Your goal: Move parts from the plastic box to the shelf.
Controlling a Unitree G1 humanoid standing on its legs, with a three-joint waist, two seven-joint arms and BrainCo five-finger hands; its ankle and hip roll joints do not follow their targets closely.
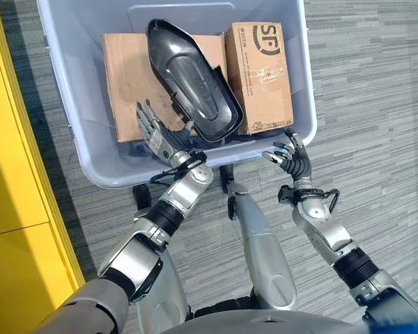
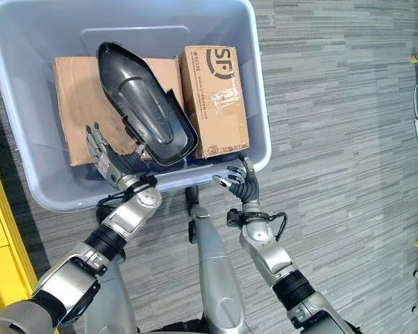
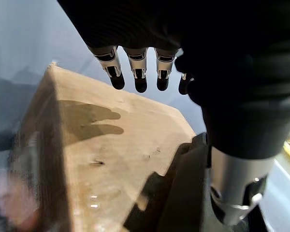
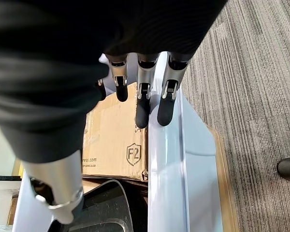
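You are looking down into one pale blue plastic box (image 1: 90, 167) standing on the grey striped carpet (image 1: 376, 104), and it holds three things: one flat cardboard box (image 1: 129, 76) lying on the box's floor, one taller cardboard carton (image 1: 259, 73) standing against the box's right wall, and one dark moulded plastic part (image 1: 195, 80) lying slantwise across the flat cardboard box, its lower end close to the box's near wall. Your left robot hand (image 1: 160, 139) reaches over the box's near wall, held above the flat cardboard box and just beside the lower end of the dark part; its fingers (image 3: 137, 72) are straight and spread, holding nothing, with its shadow falling on the cardboard below. Your right robot hand (image 2: 240, 182) hangs just outside the box's near right corner, at the rim, palm turned toward the box; its fingers (image 4: 142, 104) are loosely bent and apart, closed on nothing, with the tips over the rim beside the tall carton. A yellow panel (image 1: 14, 209) stands on the carpet to the left of the box, well apart from both hands
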